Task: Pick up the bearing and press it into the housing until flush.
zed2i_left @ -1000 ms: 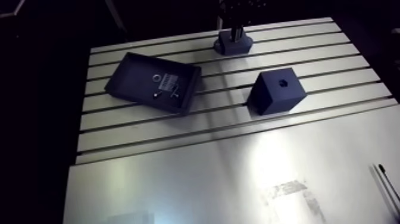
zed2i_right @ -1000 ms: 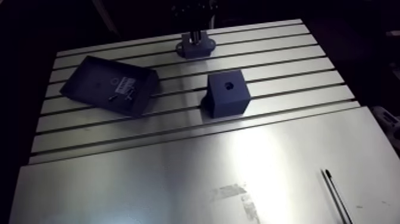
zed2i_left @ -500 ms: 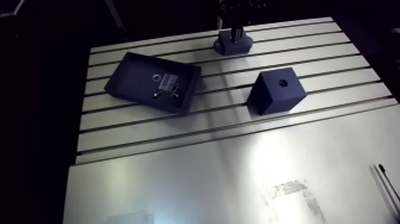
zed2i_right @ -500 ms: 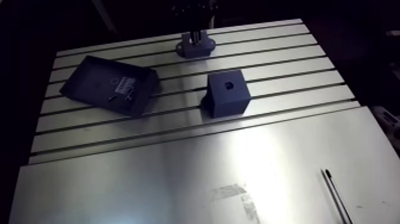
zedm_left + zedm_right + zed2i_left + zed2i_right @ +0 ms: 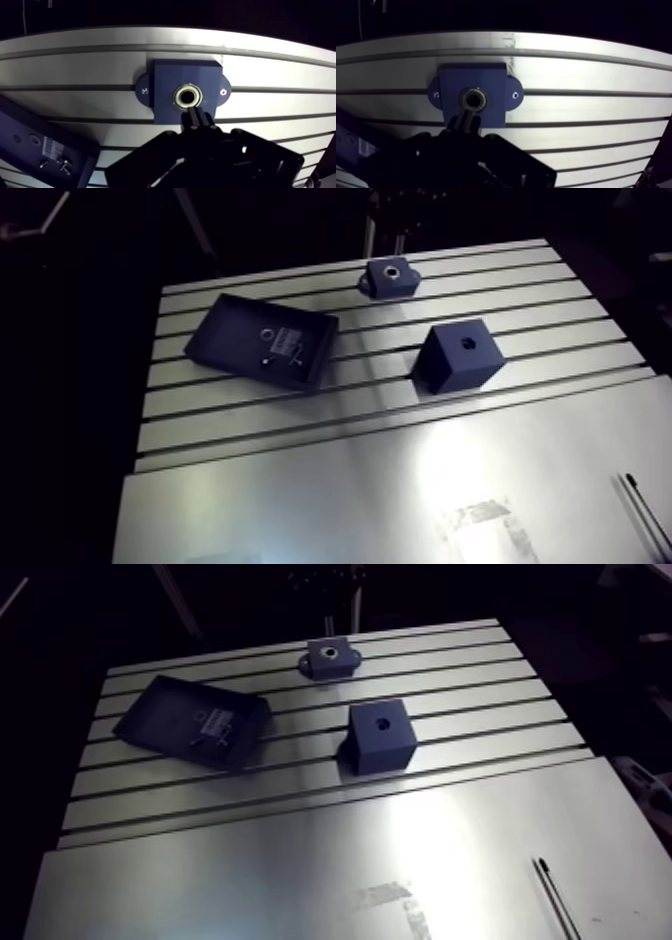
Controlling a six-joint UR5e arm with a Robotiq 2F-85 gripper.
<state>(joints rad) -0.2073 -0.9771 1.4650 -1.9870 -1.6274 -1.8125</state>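
Pale metal-ringed bearing (image 5: 177,97) in bore of dark-blue housing (image 5: 167,75)

Dark-blue square plastic housing (image 5: 170,75) with two side ears, on slotted aluminium tabletop (image 5: 280,65). Silver ring bearing (image 5: 176,96) in its bore. Black gripper (image 5: 196,111), fingers together, tips at the bearing's near edge.

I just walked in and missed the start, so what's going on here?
The arm's gripper hovers above the blue housing on the table, fingers shut on nothing. A metal ring, apparently the bearing, sits in the housing's bore; whether it is flush cannot be told. A dark tray of small parts and a blue cube lie aside.
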